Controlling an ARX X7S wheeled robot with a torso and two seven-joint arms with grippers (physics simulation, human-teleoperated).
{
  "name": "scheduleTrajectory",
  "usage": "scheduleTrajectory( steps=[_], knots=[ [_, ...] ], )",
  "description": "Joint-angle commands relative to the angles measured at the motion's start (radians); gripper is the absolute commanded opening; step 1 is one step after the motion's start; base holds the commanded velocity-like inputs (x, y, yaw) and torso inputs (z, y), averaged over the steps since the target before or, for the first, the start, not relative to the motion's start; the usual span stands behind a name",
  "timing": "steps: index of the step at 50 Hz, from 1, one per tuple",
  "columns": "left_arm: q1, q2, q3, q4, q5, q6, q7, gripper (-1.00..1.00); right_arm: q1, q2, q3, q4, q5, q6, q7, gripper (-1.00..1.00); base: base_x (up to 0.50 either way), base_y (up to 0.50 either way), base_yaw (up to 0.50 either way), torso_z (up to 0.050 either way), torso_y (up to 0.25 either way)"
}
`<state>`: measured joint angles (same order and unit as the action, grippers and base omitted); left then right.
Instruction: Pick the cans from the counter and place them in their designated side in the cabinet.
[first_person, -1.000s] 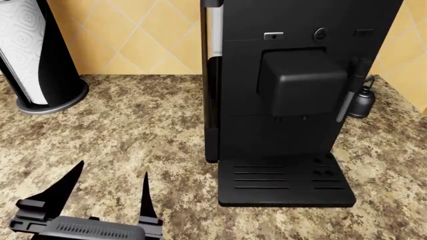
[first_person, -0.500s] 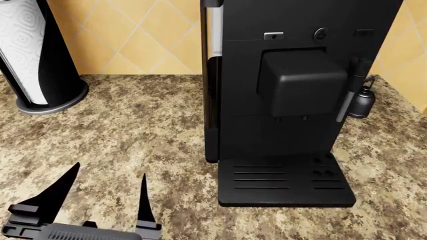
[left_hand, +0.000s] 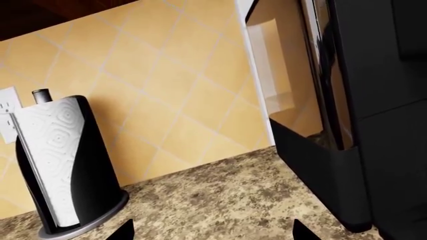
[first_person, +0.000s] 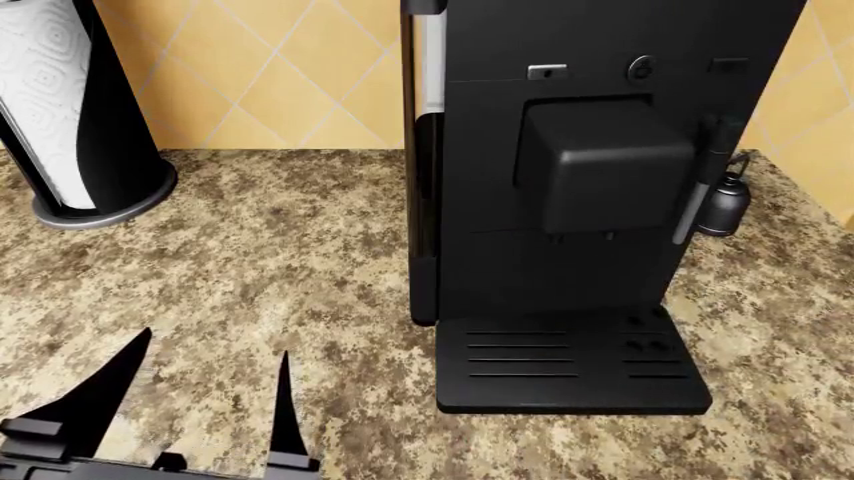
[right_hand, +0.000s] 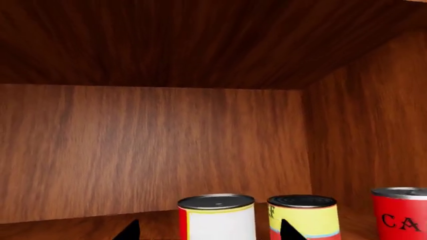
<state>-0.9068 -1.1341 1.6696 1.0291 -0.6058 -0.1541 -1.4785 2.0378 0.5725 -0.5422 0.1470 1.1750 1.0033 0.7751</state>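
Since the earlier frames, the left gripper (first_person: 200, 395) has been drawn lower in the head view, so that less of its body is seen at the frame's bottom edge; nothing else on the surface (first_person: 267, 260) is changed. At far left a paper-towel holder (first_person: 67, 110) is stood against the tiled wall (first_person: 267, 70). Next, the left fingers (first_person: 283, 400) are held well apart over bare surface, with nothing between them. Further right a black coffee machine (first_person: 587, 180) is seen, with a small dark jug (first_person: 727, 205) just beside its right side.

From the right wrist view, three cans are found inside the wooden cabinet (right_hand: 167, 140): a white can (right_hand: 217, 217), then a yellow can (right_hand: 301, 217) beside it, then a red can (right_hand: 402, 212) at the edge. The right gripper (right_hand: 209, 234) is pointed at them, its fingers (right_hand: 130, 231) spread apart and empty.
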Motion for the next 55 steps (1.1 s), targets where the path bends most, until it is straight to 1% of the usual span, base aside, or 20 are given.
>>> scheduleTrajectory(
  steps=[1, 6, 10, 13, 18, 24, 29, 33, 37, 38, 41, 45, 48, 50, 52, 55],
  knots=[
    [-0.095, -0.004, 0.117, 0.017, 0.011, 0.024, -0.046, 1.00, -0.060, 0.091, 0.130, -0.229, 0.231, 0.099, 0.188, 1.00, 0.00, 0.00, 0.00, 0.000, 0.000],
    [-0.151, -0.001, 0.194, 0.017, 0.021, 0.048, -0.076, 1.00, -0.153, 0.147, 0.219, -0.389, 0.481, 0.119, 0.361, 1.00, 0.00, 0.00, 0.00, 0.000, 0.000],
    [-0.167, -0.005, 0.217, 0.016, 0.030, 0.061, -0.083, 1.00, -0.262, 0.203, 0.277, -0.531, 0.652, 0.077, 0.477, 1.00, 0.00, 0.00, 0.00, 0.000, 0.000],
    [-0.165, -0.006, 0.217, 0.016, 0.033, 0.062, -0.084, 1.00, -0.356, 0.248, 0.322, -0.638, 0.727, 0.035, 0.523, 1.00, 0.00, 0.00, 0.00, 0.000, 0.000],
    [-0.155, -0.011, 0.200, 0.015, 0.036, 0.060, -0.084, 1.00, -0.530, 0.321, 0.426, -0.802, 0.782, -0.027, 0.541, 1.00, 0.00, 0.00, 0.00, 0.000, 0.000],
    [-0.132, -0.010, 0.177, -0.011, 0.035, 0.076, -0.066, 1.00, -0.736, 0.379, 0.569, -0.941, 0.797, -0.078, 0.526, 1.00, 0.00, 0.00, 0.00, 0.000, 0.000],
    [-0.119, -0.004, 0.167, -0.035, 0.035, 0.091, -0.052, 1.00, -0.947, 0.392, 0.718, -1.061, 0.791, -0.092, 0.493, 1.00, 0.00, 0.00, 0.00, 0.000, 0.000],
    [-0.116, -0.001, 0.158, -0.035, 0.032, 0.086, -0.050, 1.00, -1.082, 0.386, 0.827, -1.122, 0.800, -0.095, 0.474, 1.00, 0.00, 0.00, 0.00, 0.000, 0.000],
    [-0.109, -0.005, 0.151, -0.038, 0.036, 0.093, -0.047, 1.00, -1.222, 0.354, 0.944, -1.182, 0.807, -0.077, 0.451, 1.00, 0.00, 0.00, 0.00, 0.000, 0.000],
    [-0.108, -0.008, 0.148, -0.037, 0.037, 0.095, -0.046, 1.00, -1.248, 0.327, 0.986, -1.193, 0.821, -0.045, 0.450, 1.00, 0.00, 0.00, 0.00, 0.000, 0.000],
    [-0.105, -0.012, 0.142, -0.035, 0.044, 0.098, -0.045, 1.00, -1.264, 0.154, 1.171, -1.193, 0.978, 0.185, 0.521, 1.00, 0.00, 0.00, 0.00, 0.000, 0.000],
    [-0.098, -0.018, 0.133, -0.034, 0.056, 0.108, -0.044, 1.00, -1.282, -0.008, 1.350, -1.193, 1.164, 0.406, 0.625, 1.00, 0.00, 0.00, 0.00, 0.000, 0.000],
    [-0.094, -0.019, 0.128, -0.030, 0.065, 0.108, -0.045, 1.00, -1.299, -0.090, 1.449, -1.192, 1.268, 0.522, 0.681, 1.00, 0.00, 0.00, 0.00, 0.000, 0.000],
    [-0.092, -0.020, 0.124, -0.028, 0.070, 0.108, -0.046, 1.00, -1.305, -0.119, 1.488, -1.193, 1.329, 0.566, 0.720, 1.00, 0.00, 0.00, 0.00, 0.000, 0.000],
    [-0.089, -0.021, 0.119, -0.027, 0.075, 0.109, -0.048, 1.00, -1.301, -0.117, 1.487, -1.194, 1.393, 0.567, 0.786, 1.00, 0.00, 0.00, 0.00, 0.000, 0.000],
    [-0.083, -0.021, 0.113, -0.030, 0.081, 0.110, -0.049, 1.00, -1.317, -0.103, 1.539, -1.194, 1.439, 0.567, 0.795, 1.00, 0.00, 0.00, 0.00, 0.000, 0.000]
  ],
)
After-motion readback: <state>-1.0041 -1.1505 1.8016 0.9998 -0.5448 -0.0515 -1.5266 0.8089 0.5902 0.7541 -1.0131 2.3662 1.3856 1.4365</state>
